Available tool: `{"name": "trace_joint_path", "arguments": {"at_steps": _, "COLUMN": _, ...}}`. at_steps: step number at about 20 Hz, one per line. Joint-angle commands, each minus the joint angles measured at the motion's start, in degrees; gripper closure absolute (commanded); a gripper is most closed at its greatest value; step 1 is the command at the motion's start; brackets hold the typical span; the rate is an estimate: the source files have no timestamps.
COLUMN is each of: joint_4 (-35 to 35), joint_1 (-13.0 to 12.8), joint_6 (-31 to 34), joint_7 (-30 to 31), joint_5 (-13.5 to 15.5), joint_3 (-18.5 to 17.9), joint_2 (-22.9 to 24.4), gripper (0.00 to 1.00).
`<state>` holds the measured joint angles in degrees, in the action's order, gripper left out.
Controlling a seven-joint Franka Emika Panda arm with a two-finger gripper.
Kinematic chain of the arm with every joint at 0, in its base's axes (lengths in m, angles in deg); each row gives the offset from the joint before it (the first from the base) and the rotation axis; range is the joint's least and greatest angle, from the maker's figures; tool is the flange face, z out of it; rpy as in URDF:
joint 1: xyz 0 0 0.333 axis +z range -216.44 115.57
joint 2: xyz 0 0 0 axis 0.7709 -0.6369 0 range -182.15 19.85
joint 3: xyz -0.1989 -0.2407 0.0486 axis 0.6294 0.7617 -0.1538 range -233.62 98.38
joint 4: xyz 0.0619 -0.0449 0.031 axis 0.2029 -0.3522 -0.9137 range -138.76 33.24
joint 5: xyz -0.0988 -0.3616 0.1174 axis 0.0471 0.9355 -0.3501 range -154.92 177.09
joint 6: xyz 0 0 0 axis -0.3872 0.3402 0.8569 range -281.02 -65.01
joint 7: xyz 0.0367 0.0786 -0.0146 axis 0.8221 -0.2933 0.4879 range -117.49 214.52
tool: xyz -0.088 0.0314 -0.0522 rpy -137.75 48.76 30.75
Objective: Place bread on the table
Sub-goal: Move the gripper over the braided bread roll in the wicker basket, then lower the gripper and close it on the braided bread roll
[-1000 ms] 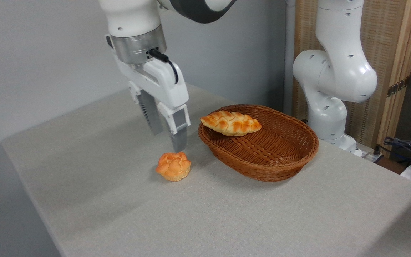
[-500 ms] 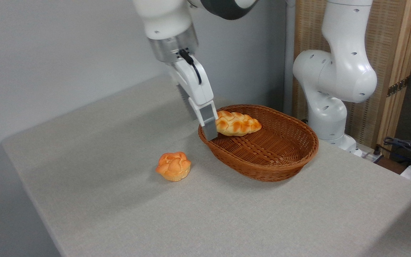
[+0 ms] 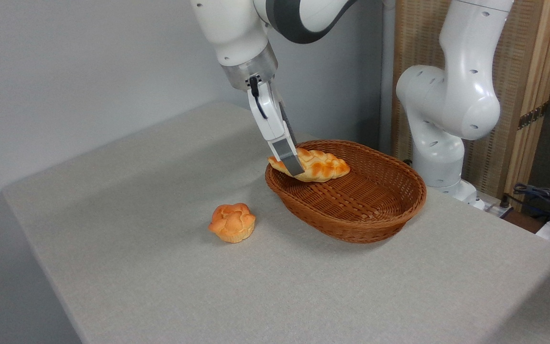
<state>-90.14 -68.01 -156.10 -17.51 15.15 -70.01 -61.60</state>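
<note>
The bread (image 3: 317, 165), a braided golden loaf, lies in the wicker basket (image 3: 375, 210) against its far-left rim, long axis running from 9 to 3 o'clock, pointed ends left and right. The tool (image 3: 293, 165) slants down over the loaf's left part; one grey finger (image 3: 288, 156) crosses in front of it, the other is hidden, so I cannot tell whether it is clamped. A small knotted bun (image 3: 232, 222) sits at 8 o'clock from the basket, well apart. The surface (image 3: 160, 267) lies broad and bare toward its near edge. No writing is readable.

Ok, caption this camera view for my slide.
Gripper straddling the braided bread in the wicker basket.
</note>
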Motion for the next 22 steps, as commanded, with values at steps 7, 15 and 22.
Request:
{"name": "trace_joint_path", "arguments": {"at_steps": 7, "joint_4": -5.77, "joint_1": -7.12, "joint_6": -0.26, "joint_7": -2.61, "joint_5": 0.68, "joint_3": -0.86, "joint_2": 1.54, "gripper": 0.00}}
{"name": "trace_joint_path", "arguments": {"at_steps": 15, "joint_4": -7.62, "joint_1": -8.96, "joint_6": -1.05, "joint_7": -4.81, "joint_5": 0.77, "joint_3": -0.86, "joint_2": 0.49, "gripper": 0.00}}
{"name": "trace_joint_path", "arguments": {"at_steps": 22, "joint_4": -7.71, "joint_1": -9.40, "joint_6": -3.25, "joint_7": -7.62, "joint_5": 0.68, "joint_3": -1.04, "joint_2": -1.71, "gripper": 0.00}}
